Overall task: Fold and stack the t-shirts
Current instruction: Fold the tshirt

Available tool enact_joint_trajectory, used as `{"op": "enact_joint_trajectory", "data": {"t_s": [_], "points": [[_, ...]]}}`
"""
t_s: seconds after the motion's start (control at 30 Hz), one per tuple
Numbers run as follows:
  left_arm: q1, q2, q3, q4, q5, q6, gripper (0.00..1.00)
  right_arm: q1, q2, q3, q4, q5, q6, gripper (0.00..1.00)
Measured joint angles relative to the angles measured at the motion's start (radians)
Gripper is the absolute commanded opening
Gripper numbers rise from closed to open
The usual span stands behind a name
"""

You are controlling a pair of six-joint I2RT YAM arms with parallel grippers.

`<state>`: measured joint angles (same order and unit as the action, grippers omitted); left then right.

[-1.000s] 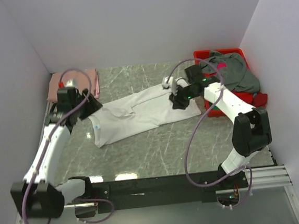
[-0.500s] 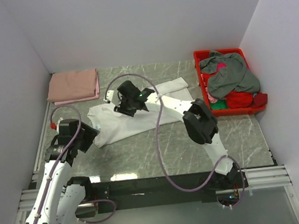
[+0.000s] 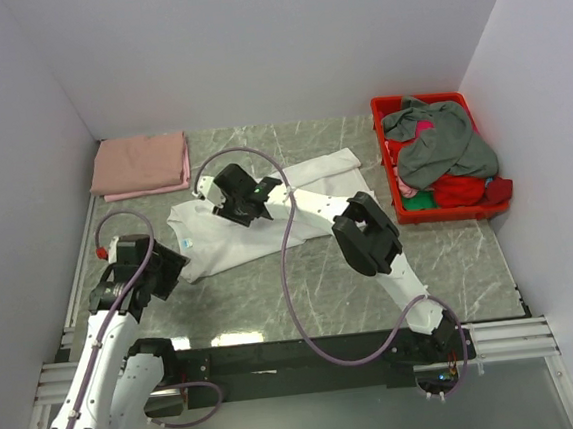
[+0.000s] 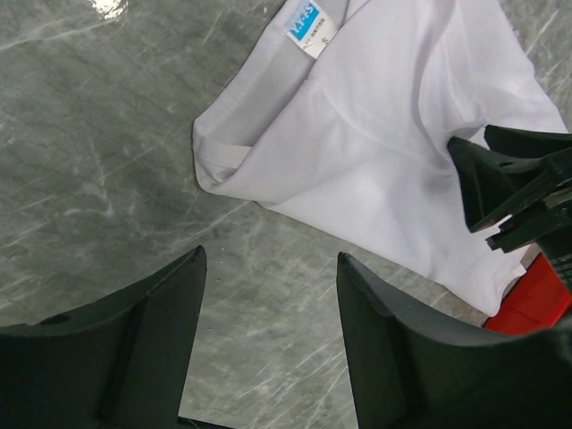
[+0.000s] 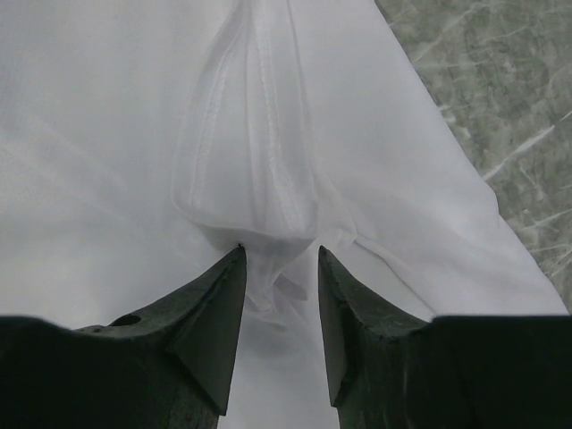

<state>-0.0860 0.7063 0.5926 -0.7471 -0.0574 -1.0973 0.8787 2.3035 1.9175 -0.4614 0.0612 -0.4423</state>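
Observation:
A white t-shirt [image 3: 224, 242] lies spread in the middle of the table, its blue neck label [image 4: 306, 24] near its left end. My right gripper [image 3: 227, 200] reaches far left across it. Its jaws [image 5: 281, 250] stand open, with a bunched fold of the white cloth [image 5: 259, 192] between the fingertips. My left gripper [image 3: 163, 270] is open over bare table just left of the shirt's collar corner [image 4: 219, 165], holding nothing [image 4: 270, 255]. A salmon-pink t-shirt [image 3: 142, 164] lies folded at the back left. Grey [image 3: 451, 140] and red [image 3: 460, 189] t-shirts are piled in the bin.
The red plastic bin [image 3: 396, 180] stands at the back right against the right wall. White walls close in the table on three sides. The right arm's purple cable [image 3: 286, 237] loops over the white shirt. Marble tabletop [image 3: 273, 291] shows at the front.
My right gripper has swept from the shirt's right end to its left part, and the shirt's right side lies much as before. My left arm has pulled back from the pink shirt toward the near left.

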Motion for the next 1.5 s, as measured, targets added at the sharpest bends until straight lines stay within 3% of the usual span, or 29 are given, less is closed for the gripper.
{"op": "enact_joint_trajectory", "data": {"t_s": [0.1,0.17,0.23,0.7,0.77,0.8,0.9,1.23,1.4,1.5], "points": [[0.000,0.000,-0.016,0.001,0.000,0.000,0.65,0.002,0.016,0.022,0.001,0.016,0.011,0.31],[0.000,-0.001,-0.025,0.002,0.002,0.000,0.65,0.003,0.022,0.029,0.008,0.026,0.014,0.09],[0.000,-0.003,-0.031,0.001,0.005,0.000,0.65,0.003,0.023,0.029,0.008,0.032,0.021,0.00],[0.000,0.027,-0.062,0.027,0.035,-0.013,0.65,-0.019,0.023,0.019,0.099,0.134,0.043,0.00],[0.000,0.041,-0.072,0.031,0.042,-0.019,0.64,-0.029,0.023,0.019,0.100,0.120,0.046,0.17],[0.000,0.045,-0.076,0.033,0.045,-0.023,0.64,-0.034,0.021,0.019,0.093,0.093,0.045,0.33],[0.000,0.048,-0.082,0.032,0.055,-0.025,0.64,-0.046,0.010,0.010,0.071,-0.006,0.030,0.50],[0.000,0.042,-0.082,0.034,0.060,-0.026,0.64,-0.051,-0.030,-0.004,-0.002,-0.234,0.046,0.58],[0.000,0.037,-0.082,0.032,0.060,-0.026,0.64,-0.044,-0.021,0.029,-0.041,-0.220,0.064,0.57],[0.000,0.037,-0.082,0.032,0.060,-0.026,0.64,-0.042,-0.012,0.048,-0.036,-0.155,0.078,0.51]]}}
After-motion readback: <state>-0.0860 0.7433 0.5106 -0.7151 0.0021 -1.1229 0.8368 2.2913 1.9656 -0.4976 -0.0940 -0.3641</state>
